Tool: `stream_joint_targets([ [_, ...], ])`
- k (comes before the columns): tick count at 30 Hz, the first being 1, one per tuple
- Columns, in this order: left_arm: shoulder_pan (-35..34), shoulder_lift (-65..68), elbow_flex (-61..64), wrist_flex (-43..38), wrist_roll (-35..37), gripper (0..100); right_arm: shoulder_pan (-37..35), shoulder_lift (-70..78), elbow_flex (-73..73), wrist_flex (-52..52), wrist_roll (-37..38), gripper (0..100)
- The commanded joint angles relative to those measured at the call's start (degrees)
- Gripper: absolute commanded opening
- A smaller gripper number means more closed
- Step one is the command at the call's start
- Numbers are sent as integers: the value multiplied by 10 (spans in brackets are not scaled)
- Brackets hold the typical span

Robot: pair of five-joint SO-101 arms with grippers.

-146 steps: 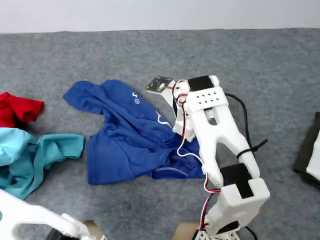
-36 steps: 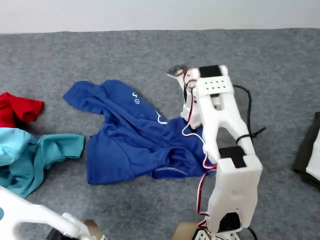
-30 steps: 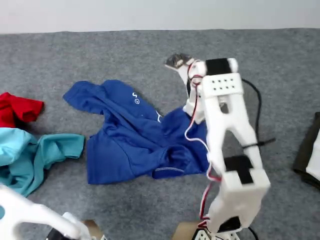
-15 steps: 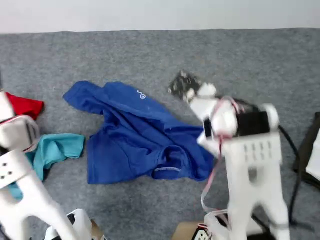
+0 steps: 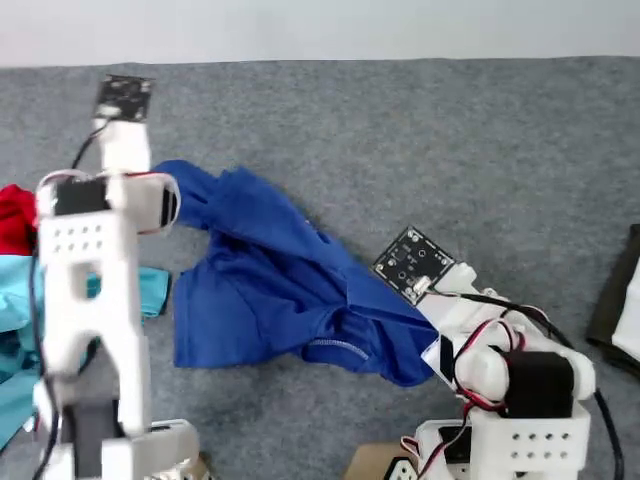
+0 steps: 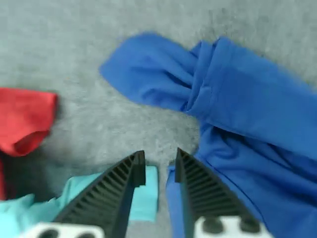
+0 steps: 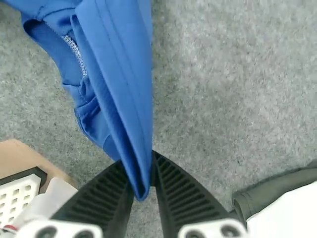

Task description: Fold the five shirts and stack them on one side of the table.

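Note:
A blue shirt (image 5: 270,270) lies crumpled in the middle of the grey table. My right gripper (image 7: 142,166) is shut on a folded edge of the blue shirt (image 7: 119,74), near the table's front by the right arm (image 5: 500,370). The left arm (image 5: 95,260) reaches out over the shirt's left side. In its wrist view my left gripper (image 6: 157,161) hangs slightly open with nothing in it, above the gap between the blue shirt (image 6: 237,109) and a teal sleeve (image 6: 148,191). A red shirt (image 6: 25,119) lies beyond it.
The red shirt (image 5: 12,215) and teal shirt (image 5: 155,290) are bunched at the left edge. A dark shirt with a white one on it (image 5: 620,310) sits at the right edge, also near my right gripper as a dark fold (image 7: 277,196). Cardboard (image 5: 370,465) lies under the arm bases.
The right arm has drawn back to the front of the table, dragging the blue shirt's edge with it. The left arm has swung out over the shirt's left sleeve.

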Motion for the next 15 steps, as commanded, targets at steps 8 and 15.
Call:
stream_joint_targets([
  [8, 26, 269, -298, 155, -1, 266, 7, -7, -4, 25, -42, 10],
  [15, 25, 428, -482, 225, -12, 278, 7, -10, -4, 25, -70, 10],
])
